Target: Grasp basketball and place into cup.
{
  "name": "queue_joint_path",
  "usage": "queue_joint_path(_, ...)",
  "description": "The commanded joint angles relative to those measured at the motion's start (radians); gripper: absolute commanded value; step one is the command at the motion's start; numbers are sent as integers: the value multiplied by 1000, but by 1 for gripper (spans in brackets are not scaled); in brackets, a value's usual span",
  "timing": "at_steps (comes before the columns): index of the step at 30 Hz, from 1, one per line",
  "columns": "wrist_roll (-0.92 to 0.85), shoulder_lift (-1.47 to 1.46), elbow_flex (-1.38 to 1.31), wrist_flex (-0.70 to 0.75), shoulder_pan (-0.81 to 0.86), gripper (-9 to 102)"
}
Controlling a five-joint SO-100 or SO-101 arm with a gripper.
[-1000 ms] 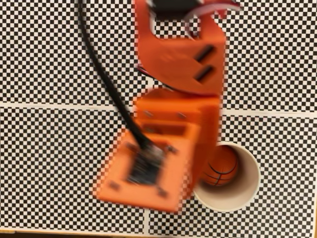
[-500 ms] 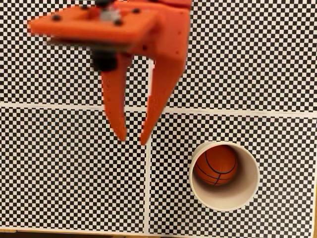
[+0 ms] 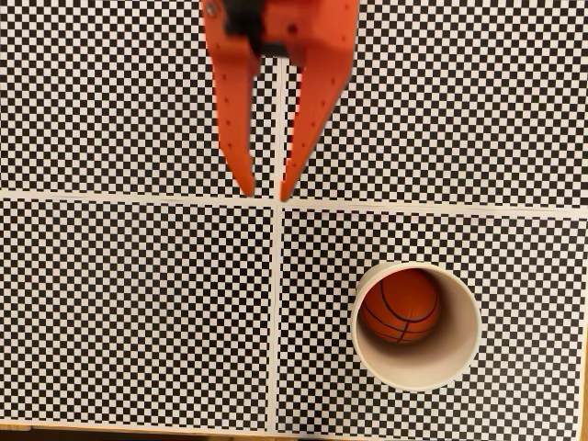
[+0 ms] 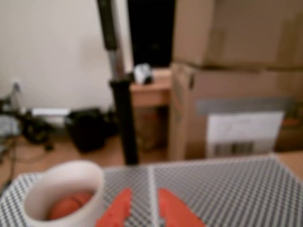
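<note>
Resting in the cup (image 3: pixel 457 360) (as before), the basketball (image 3: pixel 401 307) stays put — end effector (image 3: pixel 265 195) has retreated, fingertips narrowly apart.

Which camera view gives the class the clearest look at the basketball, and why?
The fixed view: it looks straight down into the cup, showing the basketball sharply, seam lines included. In the wrist view the basketball is a blurred orange patch, partly hidden behind the cup's wall.
</note>
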Motion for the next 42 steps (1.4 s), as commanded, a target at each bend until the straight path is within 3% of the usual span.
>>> queue_joint_path(1, -8, 69, 49, 2, 3, 0)
queue_joint_path(9, -35, 259, 132, 152, 6, 0)
queue_joint_path(19, -11, 261, 314, 150, -55, 0)
queue_joint_path(42, -123, 259, 314, 907, 37, 0)
